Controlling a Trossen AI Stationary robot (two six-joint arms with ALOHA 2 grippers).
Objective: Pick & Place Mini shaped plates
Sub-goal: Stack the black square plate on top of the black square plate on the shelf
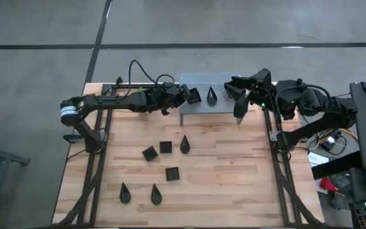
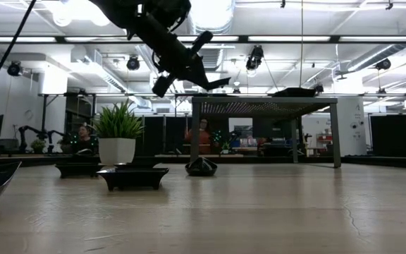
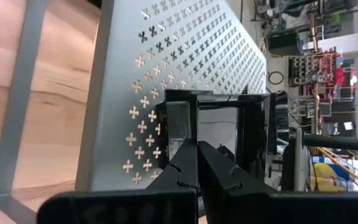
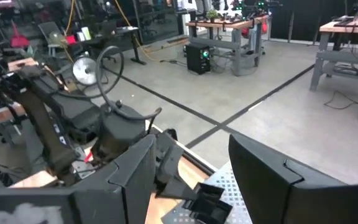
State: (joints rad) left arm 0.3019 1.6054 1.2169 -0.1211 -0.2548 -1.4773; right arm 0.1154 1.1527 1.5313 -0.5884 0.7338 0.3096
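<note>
Left gripper is clamping a square plate over the shelf's left end; right gripper, jaws spread and empty, is hovering over its right end. Teardrop plate is lying on the shelf; six plates are lying mid-table.

Your left gripper sits high, clamped on a square plate | shelf just beside it, same height | potted plant below | three plates on table beneath.
</note>
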